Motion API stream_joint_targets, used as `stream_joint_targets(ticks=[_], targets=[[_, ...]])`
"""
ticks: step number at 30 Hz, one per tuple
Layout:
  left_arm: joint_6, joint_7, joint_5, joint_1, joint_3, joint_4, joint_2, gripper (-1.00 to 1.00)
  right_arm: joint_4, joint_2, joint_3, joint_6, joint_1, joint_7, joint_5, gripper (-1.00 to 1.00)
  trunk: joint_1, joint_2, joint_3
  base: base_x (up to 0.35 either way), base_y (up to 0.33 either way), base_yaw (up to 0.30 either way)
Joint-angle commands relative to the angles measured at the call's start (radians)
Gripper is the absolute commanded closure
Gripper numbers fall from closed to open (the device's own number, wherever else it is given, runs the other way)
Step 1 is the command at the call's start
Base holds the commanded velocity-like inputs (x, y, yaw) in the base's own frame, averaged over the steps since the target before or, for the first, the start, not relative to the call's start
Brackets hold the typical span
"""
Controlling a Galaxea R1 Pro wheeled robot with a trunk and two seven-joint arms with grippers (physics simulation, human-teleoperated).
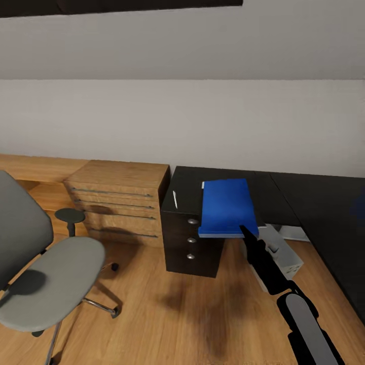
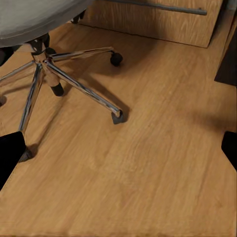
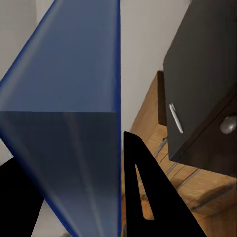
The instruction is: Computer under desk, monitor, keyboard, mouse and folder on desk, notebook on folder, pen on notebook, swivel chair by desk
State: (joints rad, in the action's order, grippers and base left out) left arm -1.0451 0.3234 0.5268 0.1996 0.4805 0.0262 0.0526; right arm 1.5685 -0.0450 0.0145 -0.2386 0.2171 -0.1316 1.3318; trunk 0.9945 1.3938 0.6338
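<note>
Right gripper (image 1: 247,234) is clenched on the folder (image 1: 225,205) at its near edge, over the desk (image 1: 304,197) end; stiff, light, slippery, best pinched at that edge. Left gripper's state cannot be told.

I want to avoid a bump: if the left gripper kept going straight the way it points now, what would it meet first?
Most likely the bare wood floor. The swivel chair base lies off to one side of that line, though depth is hard to judge.
</note>
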Motion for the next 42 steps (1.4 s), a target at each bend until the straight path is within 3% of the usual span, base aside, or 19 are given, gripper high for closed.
stream_joint_targets(ticks=[1, 6, 11, 17, 29, 34, 42], targets=[[-0.002, 0.006, 0.003, -0.003, 0.010, -0.001, -0.002, -1.00, 0.000, 0.001, 0.001, -0.002, 0.001, -0.002, 0.001, 1.00, -0.004, -0.007, -0.001, 0.000, 0.000, -0.187], [-0.002, 0.007, 0.001, -0.051, 0.010, -0.004, -0.036, -1.00, -0.002, 0.002, 0.000, 0.045, 0.001, 0.000, -0.029, 1.00, -0.023, -0.042, -0.011, 0.000, 0.000, -0.186], [-0.002, 0.005, -0.005, -0.093, 0.013, -0.003, -0.036, -1.00, -0.022, 0.001, 0.000, 0.093, 0.001, 0.001, -0.032, 1.00, -0.042, -0.077, -0.021, 0.000, 0.000, -0.186], [-0.002, 0.005, -0.006, -0.102, 0.013, -0.003, -0.034, -1.00, -0.028, 0.001, -0.001, 0.105, 0.001, 0.002, -0.032, 1.00, -0.065, -0.119, -0.033, 0.000, 0.000, -0.186], [-0.002, 0.004, -0.002, -0.103, 0.012, -0.003, -0.038, -1.00, -0.028, 0.001, 0.016, 0.108, 0.001, 0.086, -0.027, 1.00, -0.065, -0.119, -0.019, 0.000, 0.000, -0.190], [-0.002, 0.003, -0.002, -0.103, 0.013, -0.003, -0.036, -1.00, -0.028, 0.002, 0.055, 0.107, 0.001, 0.095, -0.024, 1.00, -0.065, -0.119, -0.014, 0.073, -0.072, -0.210], [-0.002, 0.002, -0.002, -0.103, 0.014, -0.003, -0.034, -1.00, -0.028, 0.002, 0.086, 0.106, 0.001, 0.098, -0.023, 1.00, -0.065, -0.119, -0.006, 0.230, -0.213, -0.215]])
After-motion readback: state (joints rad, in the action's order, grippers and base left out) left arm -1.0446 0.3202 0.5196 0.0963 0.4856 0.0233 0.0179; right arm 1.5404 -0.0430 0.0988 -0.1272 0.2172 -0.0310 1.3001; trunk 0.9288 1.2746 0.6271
